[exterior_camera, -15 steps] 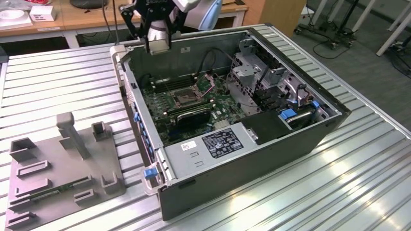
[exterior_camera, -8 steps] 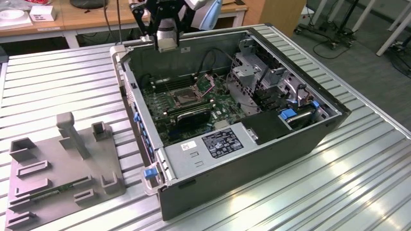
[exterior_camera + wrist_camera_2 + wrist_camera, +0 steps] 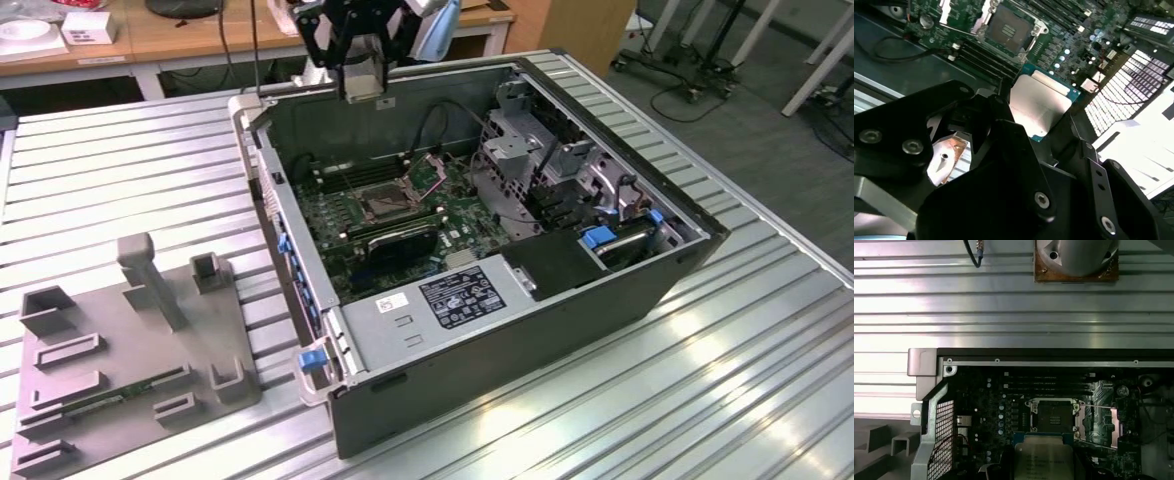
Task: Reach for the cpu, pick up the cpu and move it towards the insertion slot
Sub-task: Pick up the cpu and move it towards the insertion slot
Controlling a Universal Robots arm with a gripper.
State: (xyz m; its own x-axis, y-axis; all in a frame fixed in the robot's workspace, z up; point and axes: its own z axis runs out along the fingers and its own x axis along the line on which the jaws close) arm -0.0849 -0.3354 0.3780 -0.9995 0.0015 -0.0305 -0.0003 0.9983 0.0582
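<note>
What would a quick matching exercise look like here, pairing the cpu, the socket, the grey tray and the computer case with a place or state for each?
Things:
1. cpu
2. socket
3. grey tray
4. computer case

Places or states:
A. open on its side, board showing
B. on the table at the exterior view's left
C. held at the gripper, above the board
D. vacant, set in the green board

Pairs: 1-C, 2-D, 3-B, 4-A

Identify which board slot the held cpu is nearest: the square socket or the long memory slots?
The insertion slot: square, dark, metal-framed, with the cpu in the gripper still high above it; the memory slots are long and narrow.
</note>
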